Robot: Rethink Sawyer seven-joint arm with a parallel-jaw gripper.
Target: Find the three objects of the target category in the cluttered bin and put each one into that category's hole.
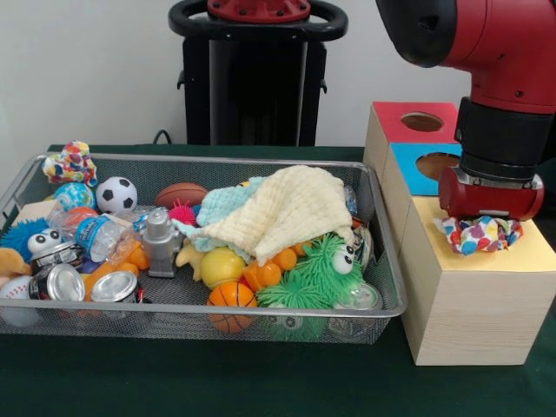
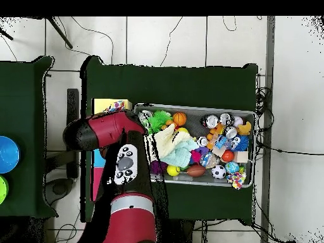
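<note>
Green tablecloth point(image 1: 217, 382) | white wall point(image 1: 87, 69) | tiled floor point(image 2: 164, 41)

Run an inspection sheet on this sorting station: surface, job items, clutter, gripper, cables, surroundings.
Surface: green table cloth under everything.
Job's things: wire mesh bin full of toys; wooden box beside it with a yellow top, a blue top with hole and a red top with hole.
Clutter: yellow knitted cloth draped over the pile; green fuzzy toy, mini basketball, soccer ball, cans.
Gripper: gripper low over the yellow top, with a multicoloured spotted fabric toy under it; fingers hidden.
Cables: loose cables on the floor beside the table.
Surroundings: tiled floor; second green table with blue bowl.
</note>
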